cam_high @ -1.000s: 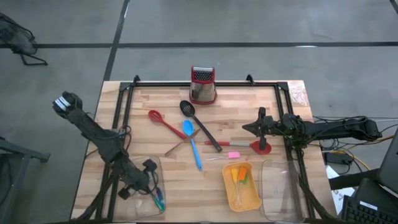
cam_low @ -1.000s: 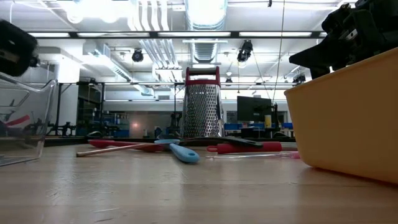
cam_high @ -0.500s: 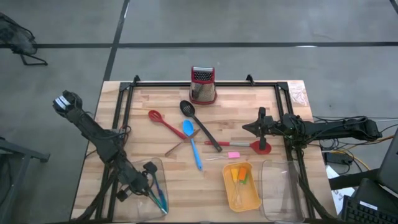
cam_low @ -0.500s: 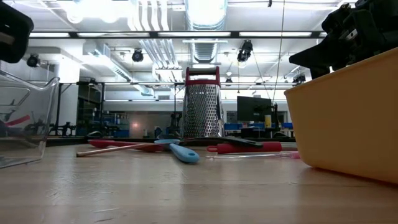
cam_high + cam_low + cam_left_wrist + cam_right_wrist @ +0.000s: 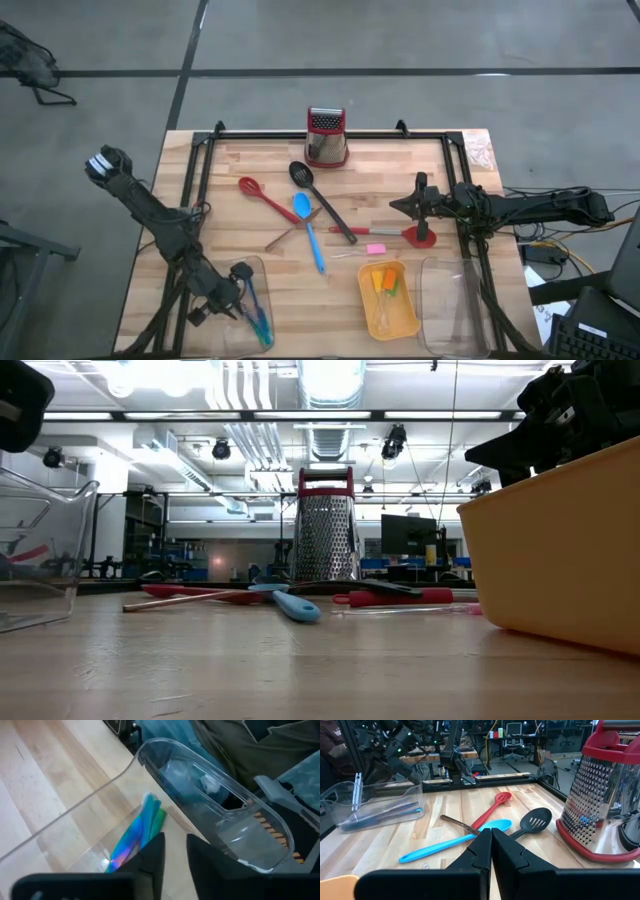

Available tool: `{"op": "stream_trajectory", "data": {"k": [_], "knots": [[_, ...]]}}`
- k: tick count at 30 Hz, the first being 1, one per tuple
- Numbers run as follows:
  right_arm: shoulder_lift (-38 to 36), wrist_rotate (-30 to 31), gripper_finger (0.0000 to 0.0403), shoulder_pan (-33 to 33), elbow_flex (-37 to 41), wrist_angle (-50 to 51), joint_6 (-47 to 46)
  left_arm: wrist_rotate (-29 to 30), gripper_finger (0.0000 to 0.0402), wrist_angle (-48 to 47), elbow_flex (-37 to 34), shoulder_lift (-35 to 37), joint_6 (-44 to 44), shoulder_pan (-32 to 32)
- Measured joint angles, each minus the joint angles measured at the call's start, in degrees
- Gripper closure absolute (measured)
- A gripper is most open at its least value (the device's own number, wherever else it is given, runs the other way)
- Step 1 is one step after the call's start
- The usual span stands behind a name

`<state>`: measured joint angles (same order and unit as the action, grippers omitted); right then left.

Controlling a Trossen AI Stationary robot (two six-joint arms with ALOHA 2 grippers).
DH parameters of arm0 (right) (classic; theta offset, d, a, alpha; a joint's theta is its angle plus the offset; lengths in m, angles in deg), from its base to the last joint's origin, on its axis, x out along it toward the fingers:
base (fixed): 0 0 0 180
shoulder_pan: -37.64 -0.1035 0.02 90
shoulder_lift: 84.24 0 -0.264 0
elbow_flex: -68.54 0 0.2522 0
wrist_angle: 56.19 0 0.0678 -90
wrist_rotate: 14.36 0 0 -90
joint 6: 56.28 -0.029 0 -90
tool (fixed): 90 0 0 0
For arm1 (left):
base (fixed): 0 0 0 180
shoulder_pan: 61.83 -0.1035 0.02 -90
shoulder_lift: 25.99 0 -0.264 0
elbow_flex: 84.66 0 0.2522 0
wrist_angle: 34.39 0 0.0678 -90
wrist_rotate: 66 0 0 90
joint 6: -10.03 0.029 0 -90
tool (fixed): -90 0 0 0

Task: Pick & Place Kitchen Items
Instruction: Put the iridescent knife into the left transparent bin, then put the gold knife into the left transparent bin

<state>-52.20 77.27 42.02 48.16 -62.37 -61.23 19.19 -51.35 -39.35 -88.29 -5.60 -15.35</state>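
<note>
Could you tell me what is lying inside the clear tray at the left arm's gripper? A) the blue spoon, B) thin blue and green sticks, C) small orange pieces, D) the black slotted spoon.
B: the thin blue and green sticks lie on the floor of the clear tray, just ahead of the left gripper, while the blue spoon and the black slotted spoon lie out on the table.

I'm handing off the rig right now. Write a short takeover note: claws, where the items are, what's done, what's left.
Left claw: over the clear tray, slightly open, empty.
Right claw: shut, waiting at the table's right side.
Done: colored sticks lie in the clear tray; small orange and green pieces are in the orange tray.
Left: red spoon, blue spoon, black slotted spoon, pink piece, all mid-table.
</note>
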Motion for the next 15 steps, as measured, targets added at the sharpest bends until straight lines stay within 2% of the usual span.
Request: {"op": "stream_trajectory", "data": {"k": [7,15], "knots": [[0.01,0.0,0.0394,0.01,0.01,-0.03,0.0,0.39,0.0259,1.65,0.0,0.0,-1.09,0.0],[0.01,-0.02,0.0394,0.02,0.01,-0.01,0.0,1.97,0.0256,9.45,0.0,0.0,-2.82,0.0]]}}
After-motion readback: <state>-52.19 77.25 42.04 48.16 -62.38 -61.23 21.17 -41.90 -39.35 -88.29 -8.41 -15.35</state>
